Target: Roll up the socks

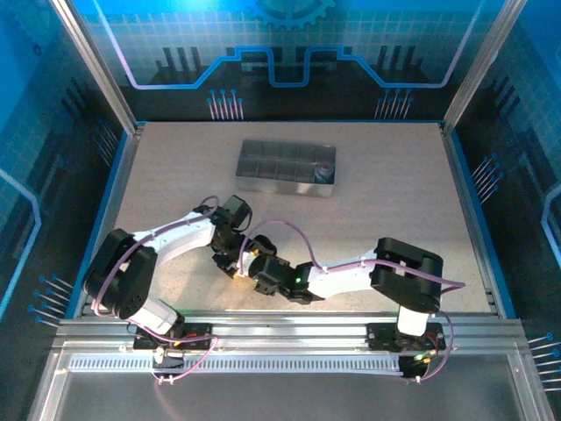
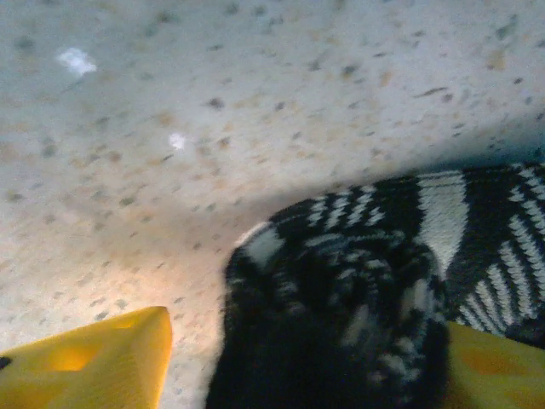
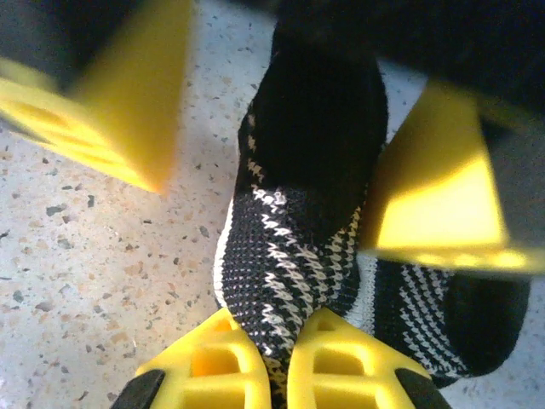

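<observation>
The right gripper (image 3: pixel 281 332) is pinched together on the sock (image 3: pixel 289 247) at the bottom of the right wrist view. Its two yellow fingers meet with only a thin fold of black-and-white knit between them, a bite that looks meant to anchor one end so the fabric cannot slide on the smooth table (image 2: pixel 255 102). The left gripper (image 2: pixel 306 341) stands apart, one finger at the lower left of its own view and the other at the lower right. The bunched end of the sock humps up between them but is not squeezed. In the right wrist view these same fingers straddle the sock from the top of the frame: bare table shows between the left-hand one and the knit, while the other sits against the fabric's edge. I judge the wide stance leaves room for a fresh hold on the thickened roll while the right gripper holds the loose part taut. In the top view both wrists meet nose to nose, low and centre in the frame, so the sock lies under them on the table, well apart from the tray (image 1: pixel 280 187) higher up. A small bundle (image 1: pixel 325 172) sits at the tray's right end. It is likely the other sock, though too small to be sure.
</observation>
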You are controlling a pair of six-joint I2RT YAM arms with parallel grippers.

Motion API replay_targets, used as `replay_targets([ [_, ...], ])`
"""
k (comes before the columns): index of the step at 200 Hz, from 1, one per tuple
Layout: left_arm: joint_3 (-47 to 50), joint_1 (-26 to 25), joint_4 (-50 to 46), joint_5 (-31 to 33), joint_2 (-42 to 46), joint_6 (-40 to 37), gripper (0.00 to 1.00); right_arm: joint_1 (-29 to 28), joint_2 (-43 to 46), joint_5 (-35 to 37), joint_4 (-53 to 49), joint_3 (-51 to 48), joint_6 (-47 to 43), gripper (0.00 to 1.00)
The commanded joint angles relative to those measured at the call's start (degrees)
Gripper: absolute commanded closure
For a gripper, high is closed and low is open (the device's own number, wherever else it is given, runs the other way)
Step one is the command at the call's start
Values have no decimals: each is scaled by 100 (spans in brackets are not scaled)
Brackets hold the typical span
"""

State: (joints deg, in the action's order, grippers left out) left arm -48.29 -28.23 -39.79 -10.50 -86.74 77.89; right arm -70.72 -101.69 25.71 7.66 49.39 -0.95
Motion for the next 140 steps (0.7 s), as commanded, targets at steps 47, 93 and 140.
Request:
replay_targets([
  [47,-8,416,-330,-92,839,-376,8,775,-437,-2248,-766,-851,1071,100],
  [93,369,437,90,-215,1201,-503,20,1323,-652,-3100,-793,-894,1307,100],
  [140,611,406,731,-375,894,-568,30,1870,-987,-3942,-926,-846,1427,100],
])
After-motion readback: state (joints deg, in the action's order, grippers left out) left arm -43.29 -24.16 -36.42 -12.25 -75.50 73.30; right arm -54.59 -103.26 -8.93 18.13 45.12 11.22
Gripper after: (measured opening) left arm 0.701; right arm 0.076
